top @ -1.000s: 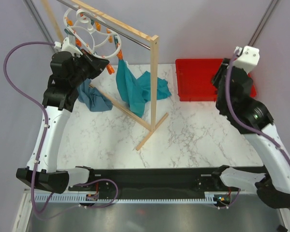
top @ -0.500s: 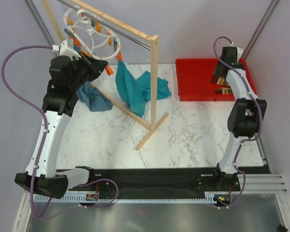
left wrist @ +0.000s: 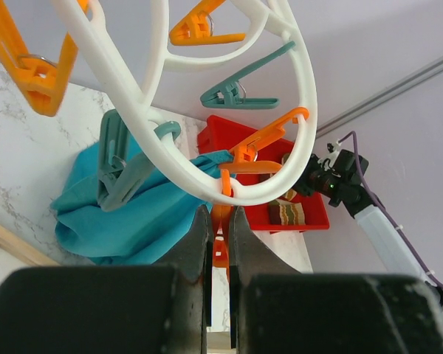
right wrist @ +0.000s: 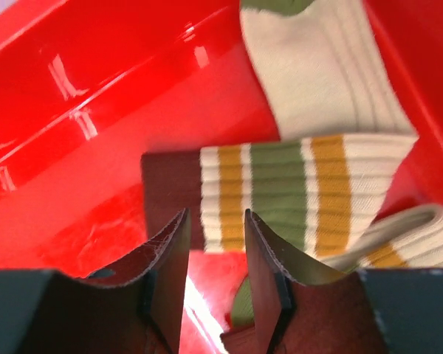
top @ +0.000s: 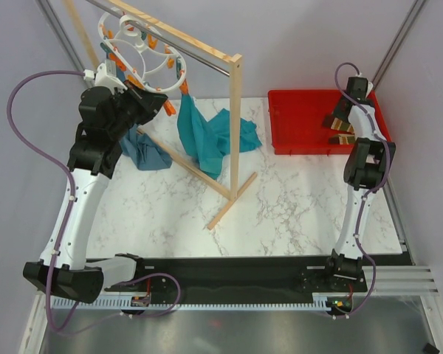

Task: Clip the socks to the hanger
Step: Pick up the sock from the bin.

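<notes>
While left tool [left wrist: 219,214] pinches a clip [left wrist: 220,240], spread right tool [right wrist: 215,217] has reached the socks [right wrist: 280,184].

The white marble bench [top: 295,199] carries a red bin [top: 295,118] at far right, the wooden rack [top: 223,210] and two teal cloths [top: 144,151]

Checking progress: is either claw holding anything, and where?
Left claw pinches a hanging orange clip by its lower end; right claw, open over the socks, holds nothing.
</notes>
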`<action>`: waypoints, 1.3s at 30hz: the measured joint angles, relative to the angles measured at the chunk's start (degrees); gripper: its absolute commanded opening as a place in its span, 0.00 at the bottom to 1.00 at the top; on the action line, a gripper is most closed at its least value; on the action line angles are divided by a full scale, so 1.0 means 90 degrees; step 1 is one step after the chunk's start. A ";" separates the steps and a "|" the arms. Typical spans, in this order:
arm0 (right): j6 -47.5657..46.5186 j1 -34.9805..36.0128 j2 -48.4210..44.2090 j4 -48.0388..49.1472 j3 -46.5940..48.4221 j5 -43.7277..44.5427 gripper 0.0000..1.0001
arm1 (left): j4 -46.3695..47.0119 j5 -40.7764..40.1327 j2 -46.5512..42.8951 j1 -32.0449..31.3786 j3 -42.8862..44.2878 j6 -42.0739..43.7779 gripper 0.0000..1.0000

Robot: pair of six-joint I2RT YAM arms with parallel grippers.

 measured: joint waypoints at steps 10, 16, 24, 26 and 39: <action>-0.0044 -0.0095 0.0624 0.0262 0.0420 -0.0301 0.43 | 0.0102 0.0070 0.0109 -0.0002 -0.0002 0.0005 0.02; -0.0044 -0.0066 0.0760 0.0342 0.0420 -0.0364 0.37 | 0.0163 0.0124 0.0182 -0.0002 -0.0002 0.0012 0.02; -0.0119 -0.0066 0.0867 0.0350 0.0566 -0.0408 0.12 | 0.0211 0.0177 0.0226 -0.0002 -0.0002 0.0032 0.02; -0.0143 -0.0066 0.0930 0.0342 0.0673 -0.0430 0.00 | 0.0214 0.0177 0.0233 -0.0002 -0.0002 0.0039 0.02; 0.0061 -0.0066 0.0257 0.0015 0.0503 -0.0920 0.00 | 0.0316 0.0313 0.0323 -0.0044 0.0010 0.0007 0.02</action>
